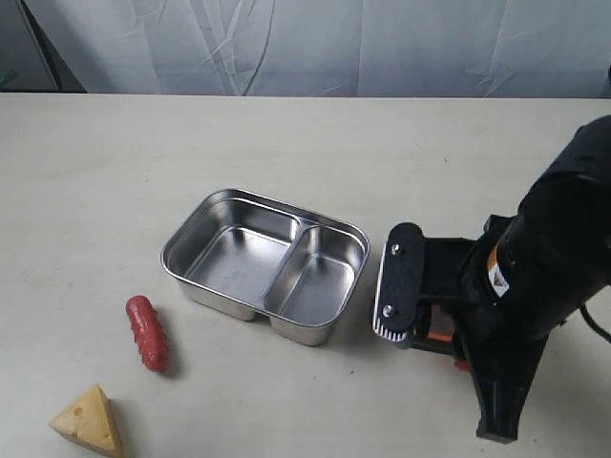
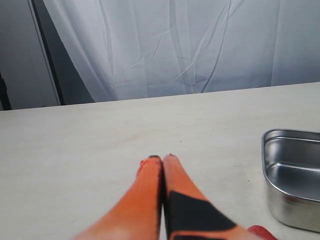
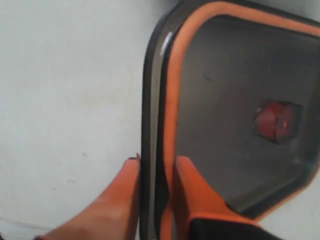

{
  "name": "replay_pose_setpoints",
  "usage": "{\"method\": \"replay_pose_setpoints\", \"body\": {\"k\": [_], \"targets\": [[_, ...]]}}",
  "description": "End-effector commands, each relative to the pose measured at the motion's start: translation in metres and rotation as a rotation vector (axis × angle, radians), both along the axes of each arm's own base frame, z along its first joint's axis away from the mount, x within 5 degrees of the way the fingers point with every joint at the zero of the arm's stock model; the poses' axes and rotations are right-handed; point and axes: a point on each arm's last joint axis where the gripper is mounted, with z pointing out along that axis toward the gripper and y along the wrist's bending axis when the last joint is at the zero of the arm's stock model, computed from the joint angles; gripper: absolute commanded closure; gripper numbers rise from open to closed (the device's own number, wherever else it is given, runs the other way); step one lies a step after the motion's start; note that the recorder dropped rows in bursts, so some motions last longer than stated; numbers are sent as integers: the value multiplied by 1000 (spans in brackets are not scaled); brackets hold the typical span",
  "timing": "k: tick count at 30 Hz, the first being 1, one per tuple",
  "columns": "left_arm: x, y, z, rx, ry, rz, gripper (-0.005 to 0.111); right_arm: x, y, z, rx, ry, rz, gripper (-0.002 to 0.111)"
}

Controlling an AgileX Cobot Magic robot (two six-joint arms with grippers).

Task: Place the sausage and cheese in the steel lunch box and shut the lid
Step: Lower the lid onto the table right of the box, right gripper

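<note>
Exterior view, clock positions taken from the steel lunch box [image 1: 225,250] at centre of the bench [image 1: 286,134].

- Box: open, both compartments bare, no lid on it.
- The sausage [image 1: 148,332]: lies on the bench at 8 o'clock, near the box but apart from it.
- The cheese [image 1: 88,421]: on the bench further out along 8 o'clock, past the sausage, close to the frame edge.
- Right arm: low over the bench at 3 o'clock, just beside the box.

Right wrist view: right tool [image 3: 157,160] has its 2 orange fingers [image 3: 192,197] astride the rim of the lid [image 3: 235,75], 1 on the outer edge and 1 on the orange seal. Both appear to touch, so I read it as a narrow hold on the lid. Seal side and the red valve [image 3: 277,120] face the camera. Cannot tell whether the lid rests on the bench or is lifted.

Left wrist view: left tool [image 2: 162,158] is pinched closed with nothing between the fingers, above bare bench; the box rim shows off to 1 side.

Step in hand (judgement): lid handling beside the box. 0 of 2 food items are loaded, so closing is not yet due.

Next move calls for: keeping the lid clear of the box mouth; the left tool opening, dropping over the sausage across its short axis, then carrying it into 1 compartment. Cheese follows. Lid must turn seal-down before seating.
</note>
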Motion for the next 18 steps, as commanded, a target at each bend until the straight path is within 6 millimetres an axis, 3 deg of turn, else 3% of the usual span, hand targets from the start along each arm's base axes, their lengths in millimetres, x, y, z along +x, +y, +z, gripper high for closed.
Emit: {"method": "replay_pose_setpoints", "body": {"k": [1,11,13,18], "targets": [[0,0,-1,-1,-8,-3,107,-6,9,-13,41,30,2,109],[0,0,-1,-1,-8,-3,107,-4,22,-29,86,64,-34,107],[0,0,-1,-1,-8,-3,107,-5,23,-31,91,79,-46,97],[0,0,-1,-1,-8,-3,107,-7,25,-32,118,111,-80,60]]}}
